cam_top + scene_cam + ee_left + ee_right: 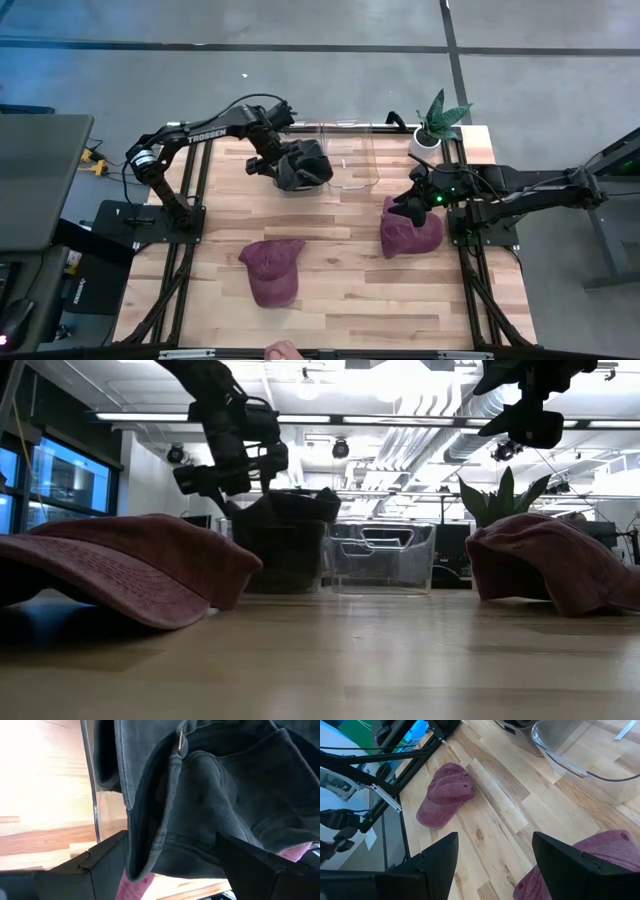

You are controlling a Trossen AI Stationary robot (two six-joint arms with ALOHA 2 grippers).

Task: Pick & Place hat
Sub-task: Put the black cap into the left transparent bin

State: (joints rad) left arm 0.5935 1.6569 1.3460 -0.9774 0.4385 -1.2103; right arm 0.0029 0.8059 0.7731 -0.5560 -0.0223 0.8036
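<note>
Left gripper (300,170) is hovering over the near-left part of the clear bin (350,170) at the table's far edge, with a dark grey hat (305,162) resting in the bin; in the left wrist view the fingers are sitting on either side of the fabric, still open and not yet pinching it. Hat is drooping partly inside the bin wall, as the low view suggests

Right gripper (415,195) is poised above a maroon hat (410,235) on the right of the table, fingers spread, touching nothing. A second maroon hat (272,268) is lying near the table's middle front

Step in hand, judged: dropping the grey hat. Advice: lift the hat clear of the bin before moving it sideways, so the brim is not catching on the rim
</note>
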